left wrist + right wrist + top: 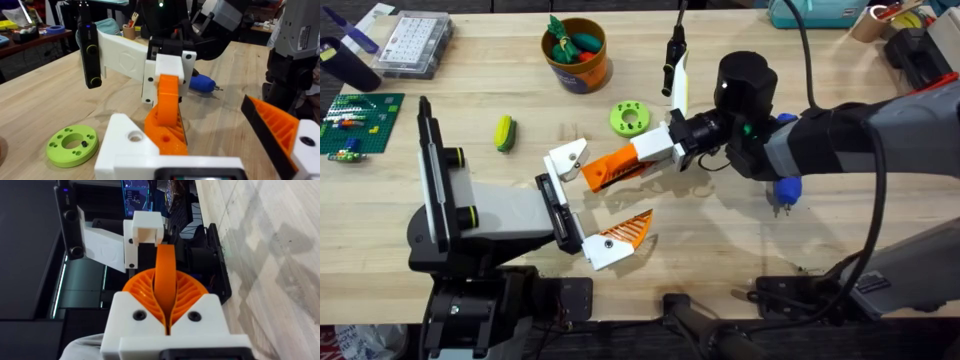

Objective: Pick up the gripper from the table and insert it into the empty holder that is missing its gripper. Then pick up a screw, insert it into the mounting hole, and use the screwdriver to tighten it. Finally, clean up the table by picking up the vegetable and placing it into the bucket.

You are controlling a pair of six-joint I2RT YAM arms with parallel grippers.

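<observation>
My right gripper [605, 172] reaches left across the table, its white-and-orange fingers shut on the orange tip of the gripper [165, 267]. The gripper's white base [565, 158] rests at the far end of the left hand's black rail [552, 200], covering the holder there; how deep it sits I cannot tell. My left gripper [610, 205] stands open, with its fitted orange-tipped finger [625, 232] at the rail's near end. The yellow-green vegetable [504, 132] lies left of them. The orange bucket [575, 55] stands at the back. A blue screwdriver [786, 186] lies under the right arm. A screw sits in the lime-green ring.
A lime-green ring [629, 118] lies just behind the right gripper. The bucket holds toy vegetables. At the far left are a clear parts box [415, 42] and a green studded plate [358, 122]. A black cable crosses the table's right half.
</observation>
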